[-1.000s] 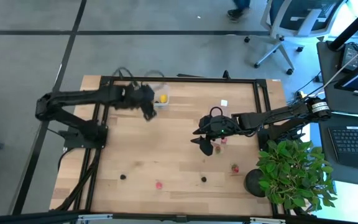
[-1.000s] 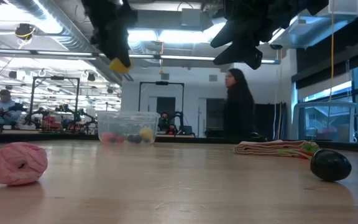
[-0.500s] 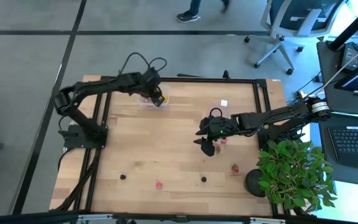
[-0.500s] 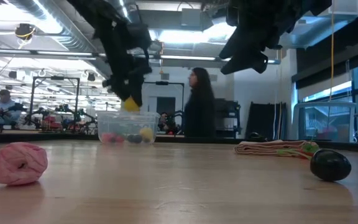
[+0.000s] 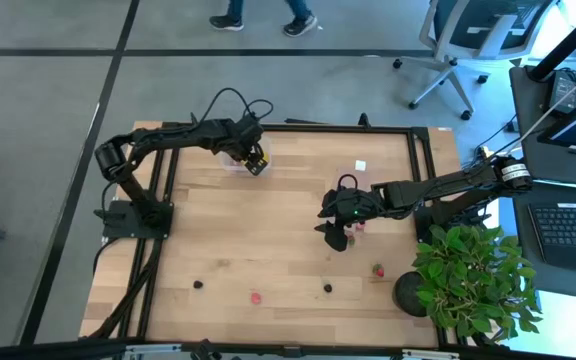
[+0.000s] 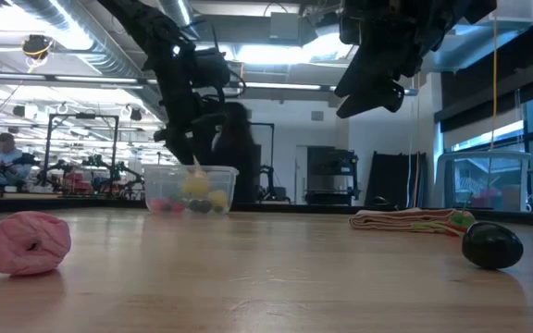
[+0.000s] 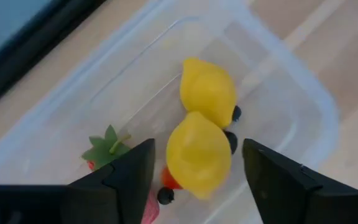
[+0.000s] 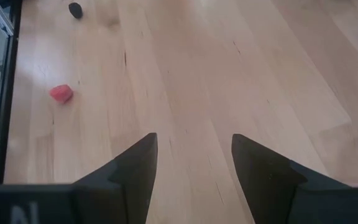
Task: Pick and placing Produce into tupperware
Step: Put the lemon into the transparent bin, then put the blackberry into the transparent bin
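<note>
Left tool (image 7: 194,163) over tupperware (image 5: 240,157) at the tabletop's (image 5: 288,220) far left, fingers apart; lemon piece (image 7: 198,154) between them, just released, beside a second lemon (image 7: 207,91) and a strawberry (image 7: 104,149) inside. Right tool (image 5: 333,235) hangs mid-tabletop, fingers spread, empty. Loose Produce (image 5: 256,297) lies along the near edge. Risk: the left tool clips the tub's rim on withdrawal and shifts it; small round pieces may roll from a grasp.
</note>
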